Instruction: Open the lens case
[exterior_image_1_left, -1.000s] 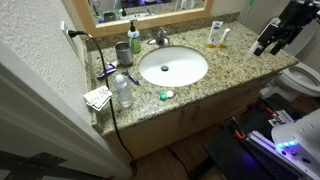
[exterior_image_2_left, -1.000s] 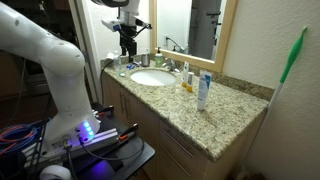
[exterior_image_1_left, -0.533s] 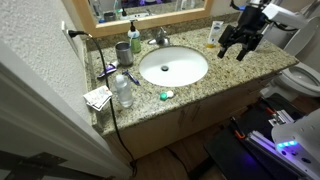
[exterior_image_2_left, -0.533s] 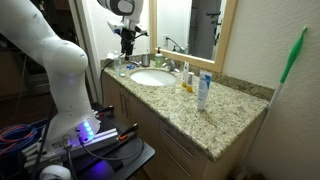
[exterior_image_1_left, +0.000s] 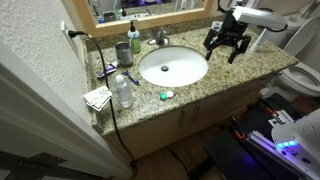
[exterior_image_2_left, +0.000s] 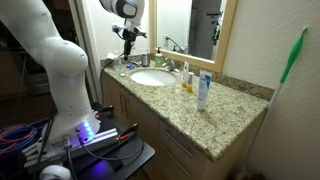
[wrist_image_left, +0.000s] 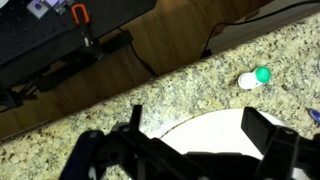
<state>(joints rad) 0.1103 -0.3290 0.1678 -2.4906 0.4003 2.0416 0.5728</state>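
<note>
The lens case (exterior_image_1_left: 166, 95) is tiny and flat, with one green cap and one white cap. It lies on the granite counter at the front rim of the sink. It also shows in the wrist view (wrist_image_left: 254, 77), green cap to the right. My gripper (exterior_image_1_left: 226, 48) hangs in the air over the counter by the right rim of the sink basin, well away from the case. Its fingers (wrist_image_left: 196, 138) are spread wide with nothing between them. In an exterior view the gripper (exterior_image_2_left: 127, 38) is above the far end of the counter.
A white oval sink (exterior_image_1_left: 173, 67) is set in the granite counter (exterior_image_1_left: 240, 75). A clear water bottle (exterior_image_1_left: 123, 92), a grey metal cup (exterior_image_1_left: 122, 52), a soap dispenser (exterior_image_1_left: 134, 38) and papers (exterior_image_1_left: 98, 97) stand at the left. A tube (exterior_image_1_left: 217, 34) lies at the back right. A toilet (exterior_image_1_left: 303, 78) is beside the counter.
My gripper has moved from beyond the counter's right end leftward to over the counter by the sink's right rim. The lens case has not moved.
</note>
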